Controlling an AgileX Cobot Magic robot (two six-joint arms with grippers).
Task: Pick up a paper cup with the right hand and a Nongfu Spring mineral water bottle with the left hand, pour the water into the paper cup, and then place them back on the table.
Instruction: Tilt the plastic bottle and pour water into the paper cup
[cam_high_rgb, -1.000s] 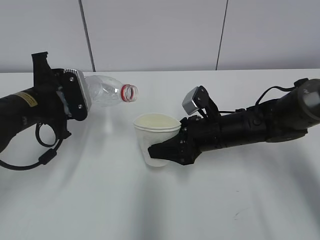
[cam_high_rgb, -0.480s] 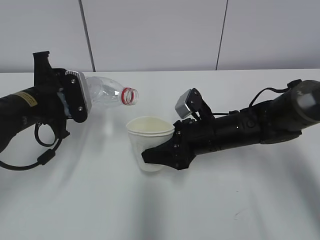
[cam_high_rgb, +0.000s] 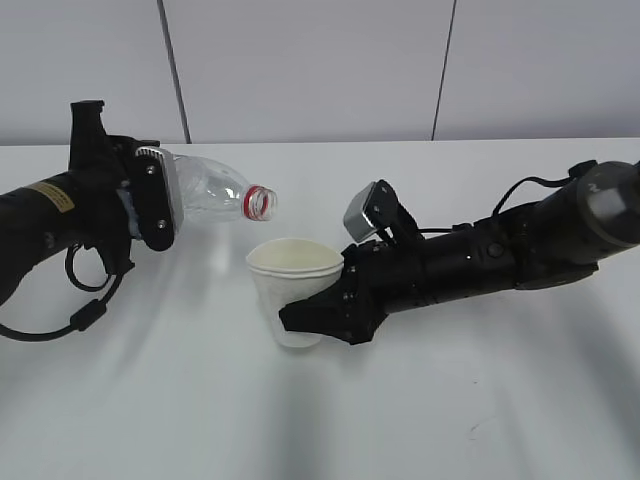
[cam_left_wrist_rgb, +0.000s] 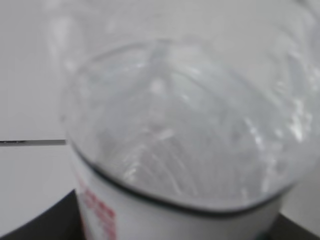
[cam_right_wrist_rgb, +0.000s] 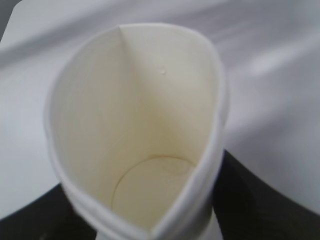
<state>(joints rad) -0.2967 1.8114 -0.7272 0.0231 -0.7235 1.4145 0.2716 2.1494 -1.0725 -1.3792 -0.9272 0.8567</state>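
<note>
At the centre of the exterior view, the small white paper cup with a cream inside (cam_high_rgb: 292, 291) is clamped by the right claw (cam_high_rgb: 318, 315) of the black right arm with a silver-grey box near its wrist (cam_high_rgb: 480, 260), which reaches in from the right edge of the frame; the cup stands roughly upright, its rim pressed out of round, and whether its base touches the large plain white tabletop (cam_high_rgb: 330, 420) cannot be told. In the upper left of the same view, the tall clear plastic bottle with a red neck ring (cam_high_rgb: 215, 192) is held by the left claw (cam_high_rgb: 150, 200) of the black left arm with a yellow sticker and looping cable (cam_high_rgb: 50, 225); the bottle lies nearly horizontal with its uncapped mouth pointing right and slightly downward, just above and to the left of the cup's rim, apart from it. The left wrist view is filled by the bottle's clear ribbed body (cam_left_wrist_rgb: 185, 130), blurred, with the red-and-white label edge at the lower left of that frame. The right wrist view looks down into the cup (cam_right_wrist_rgb: 140, 140), whose rim is squeezed to a pointed oval; its cream inside shows a curved line near the bottom, and black claw parts flank it at the lower corners.
</note>
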